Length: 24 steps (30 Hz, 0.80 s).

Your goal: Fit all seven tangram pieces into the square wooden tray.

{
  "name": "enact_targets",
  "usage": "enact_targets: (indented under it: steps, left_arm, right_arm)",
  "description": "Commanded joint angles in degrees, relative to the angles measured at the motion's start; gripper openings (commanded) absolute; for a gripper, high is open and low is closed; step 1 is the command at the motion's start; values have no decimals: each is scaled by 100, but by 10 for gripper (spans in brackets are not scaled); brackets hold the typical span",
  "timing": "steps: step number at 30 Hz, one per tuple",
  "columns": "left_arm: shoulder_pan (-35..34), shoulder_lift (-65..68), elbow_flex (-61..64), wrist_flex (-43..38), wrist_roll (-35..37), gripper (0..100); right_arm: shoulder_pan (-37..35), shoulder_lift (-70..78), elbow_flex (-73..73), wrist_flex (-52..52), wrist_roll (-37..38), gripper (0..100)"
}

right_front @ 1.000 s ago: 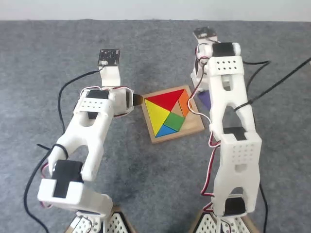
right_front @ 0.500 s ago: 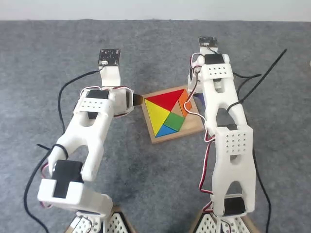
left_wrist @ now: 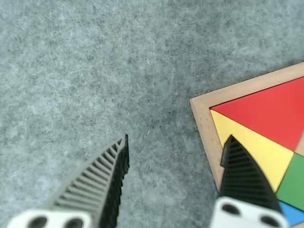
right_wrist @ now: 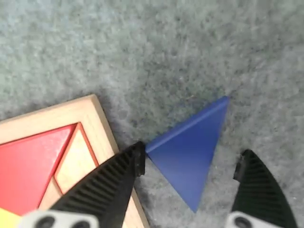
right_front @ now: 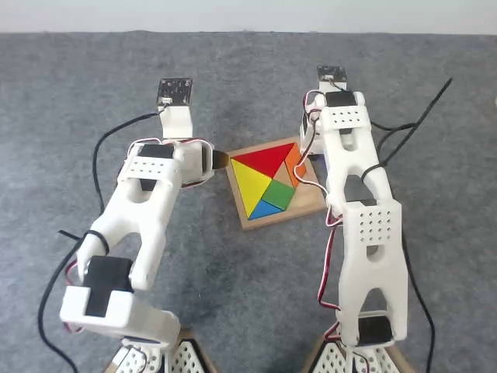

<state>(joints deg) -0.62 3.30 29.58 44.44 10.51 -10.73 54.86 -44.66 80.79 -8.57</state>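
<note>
My right tool (right_wrist: 191, 156) is down, part open and empty, around the blue triangle (right_wrist: 190, 142), which lies flat on the desk (right_wrist: 142, 47) just right of the tray (right_wrist: 102, 123); it looks light, stiff and slick, so I'd pinch opposite edges.

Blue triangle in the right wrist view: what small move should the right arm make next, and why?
Probably close the right gripper on the blue triangle. Its fingers stand open on either side of the triangle, which lies on the carpet just outside the tray. What looks like a bare wooden gap shows beside the red piece.
</note>
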Motion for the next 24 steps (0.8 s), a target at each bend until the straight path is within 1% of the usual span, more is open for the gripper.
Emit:
enact_targets:
  steps: [1,3,6,10,16,18,21,24]
  left_arm:
    - [-44,-44,-189,-97,-62,295]
    - [-44,-44,-189,-97,-62,295]
    - [-44,-44,-198,-97,-62,295]
    - [-44,-44,-198,-97,-62,295]
    - [-35,-44,-189,-97,-62,295]
    - [-35,-44,-189,-88,-62,295]
    - [-35,-44,-189,-88,-62,295]
    - [-35,-44,-189,-88,-62,295]
  right_arm:
    - [-40,-48,-229,-92,-88,279]
    - [-101,-22,-413,-119,-141,279]
    - [-145,13,-686,-119,-466,284]
    - [-154,13,-686,-295,-492,326]
    - [-84,119,-659,-251,-466,325]
    - [-31,268,-659,-189,-475,307]
    - [31,426,-703,198,-466,248]
    - [75,488,-730,462,-466,247]
